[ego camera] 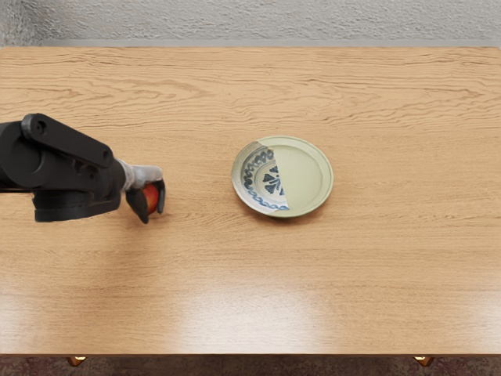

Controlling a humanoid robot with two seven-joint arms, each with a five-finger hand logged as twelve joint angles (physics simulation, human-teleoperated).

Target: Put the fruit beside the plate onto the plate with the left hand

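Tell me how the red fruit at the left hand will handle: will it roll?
The fruit looks small and rounded, so it may roll if released on the table. Fingers of the left hand close around most of it, so likely light. The raised rim of the plate may stop it.

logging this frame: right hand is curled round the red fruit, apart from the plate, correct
Wrong hand: the head view shows the left hand, its arm entering from the left edge, curled round the red fruit, apart from the plate.
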